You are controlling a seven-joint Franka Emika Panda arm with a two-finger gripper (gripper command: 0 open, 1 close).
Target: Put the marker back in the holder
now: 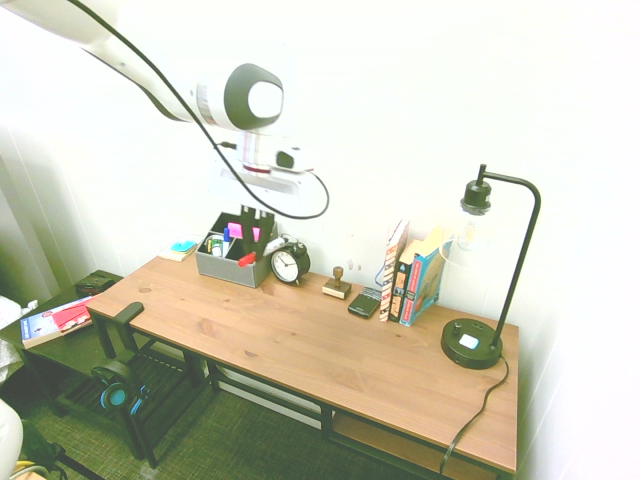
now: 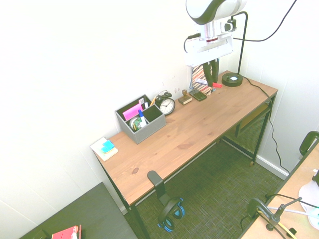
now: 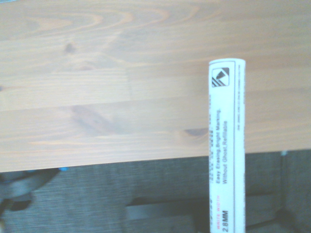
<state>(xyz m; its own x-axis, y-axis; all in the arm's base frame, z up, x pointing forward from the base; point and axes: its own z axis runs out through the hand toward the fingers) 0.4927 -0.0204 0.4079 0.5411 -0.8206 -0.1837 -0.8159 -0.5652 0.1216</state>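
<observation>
I am pinching the slim white, red-capped marker [image 2: 203,82] crosswise in my pincer [image 2: 211,84], risking its ends snagging the grey rectangular organiser [image 2: 145,133] at left.

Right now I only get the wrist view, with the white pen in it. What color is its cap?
Observer: Red. The marker is held in the gripper, with its cap poking out to one side.
Operator: Where's the holder?
Observer: On the table: it's the grey box beside the round black clock.
Operator: Anything in it already?
Observer: Yes, a pen with a blue cap and something bright pink.
</observation>
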